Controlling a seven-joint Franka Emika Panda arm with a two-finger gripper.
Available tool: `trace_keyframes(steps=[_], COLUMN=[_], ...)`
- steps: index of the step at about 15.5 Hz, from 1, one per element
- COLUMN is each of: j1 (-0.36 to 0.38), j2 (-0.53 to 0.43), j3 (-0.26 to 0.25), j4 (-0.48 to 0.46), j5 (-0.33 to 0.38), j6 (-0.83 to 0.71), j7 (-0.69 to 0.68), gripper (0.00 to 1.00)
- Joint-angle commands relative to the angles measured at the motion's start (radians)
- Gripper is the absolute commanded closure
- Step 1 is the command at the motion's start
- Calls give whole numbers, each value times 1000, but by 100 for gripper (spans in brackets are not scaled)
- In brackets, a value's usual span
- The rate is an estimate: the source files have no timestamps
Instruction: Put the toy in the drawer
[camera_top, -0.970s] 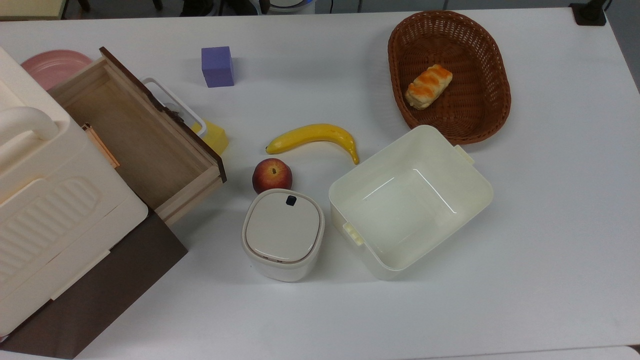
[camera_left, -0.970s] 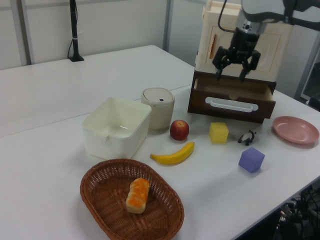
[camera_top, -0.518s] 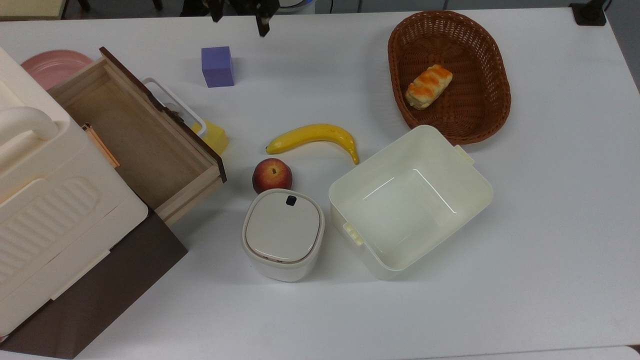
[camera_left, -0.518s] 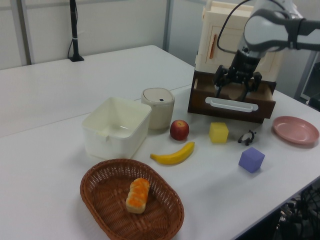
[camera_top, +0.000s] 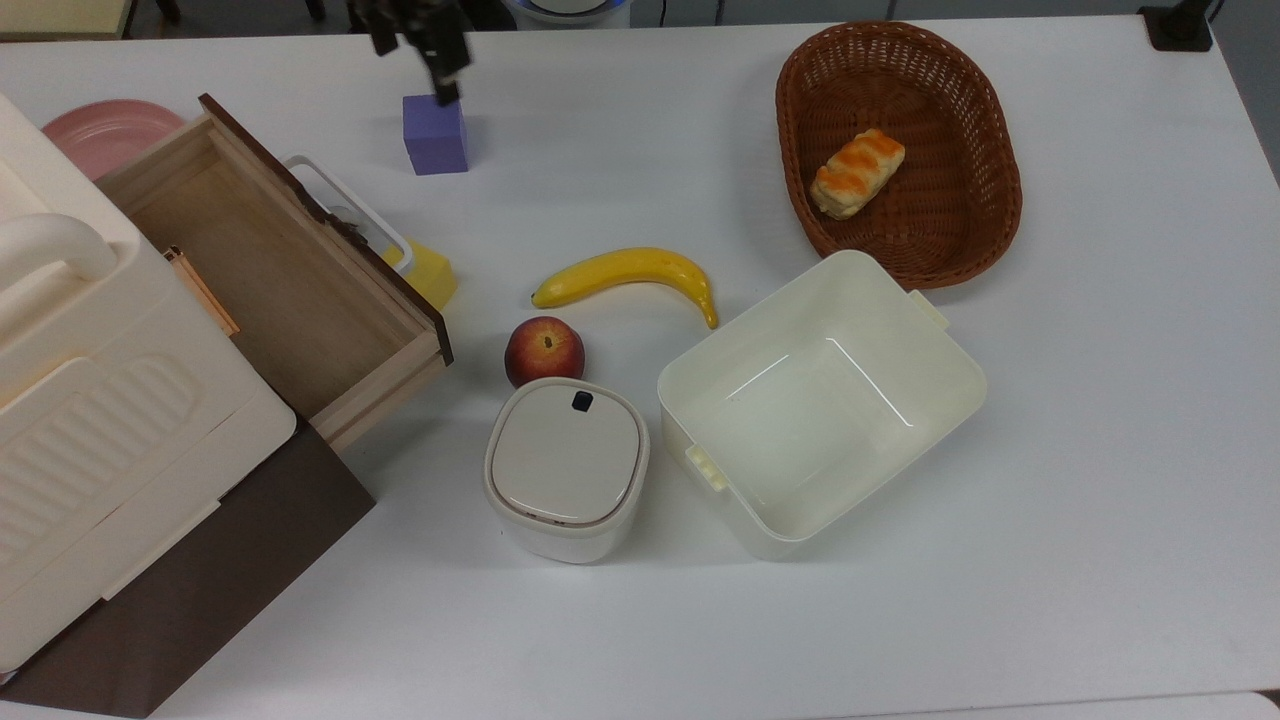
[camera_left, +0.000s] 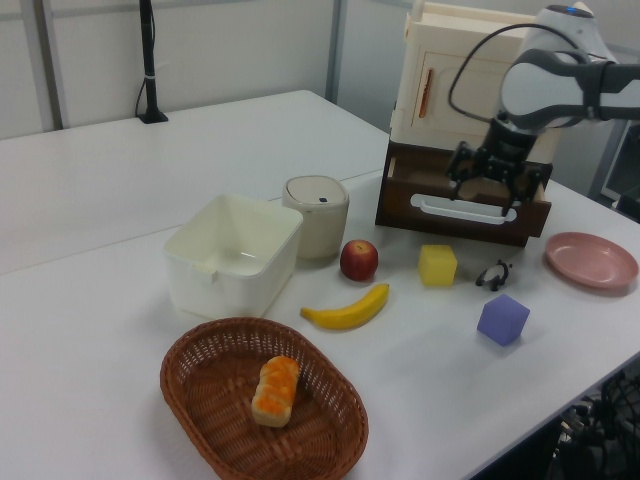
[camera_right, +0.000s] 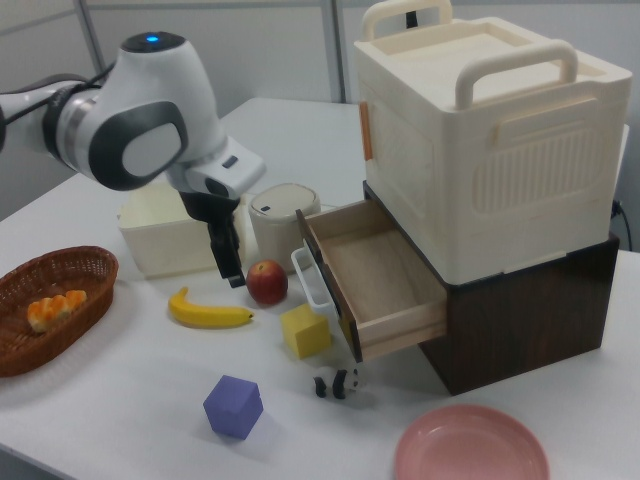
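My pincer (camera_left: 499, 175) hangs released, fingers spread, in front of the open drawer (camera_left: 463, 205). The toy (camera_left: 493, 274) stands on the white table (camera_left: 120, 170) beside the yellow cube (camera_left: 437, 265), near the pink plate (camera_left: 590, 259) at the table's edge. Pale partition walls stand behind the table.

A brown oval wicker basket (camera_top: 900, 150) holding an orange-glazed bread roll (camera_top: 857, 172) sits near the white desk's (camera_top: 1100, 500) far edge in the top view. Mid-desk lie a yellow banana (camera_top: 628, 276), a red apple (camera_top: 544, 350), a cream lidded bin (camera_top: 566, 468) and an open cream plastic tub (camera_top: 820, 400). A purple cube (camera_top: 436, 134), a yellow cube (camera_left: 437, 265) and what looks like a pink plate (camera_right: 472, 445) sit towards the top view's left edge.
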Motion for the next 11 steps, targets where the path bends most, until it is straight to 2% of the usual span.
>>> trace_keyframes(steps=[1,4,7,9,11], j1=[67,29,-20,-24,-28], j2=[-29,-29,5,20,38], j3=[-81,-60,-2,6,6], j4=[-54,-141,-178,-195,-215], j5=[-34,-130,-186,-197,-249], j6=[44,186,257,284,317], j7=[101,103,104,117,156], gripper=[0,0,0,0,0])
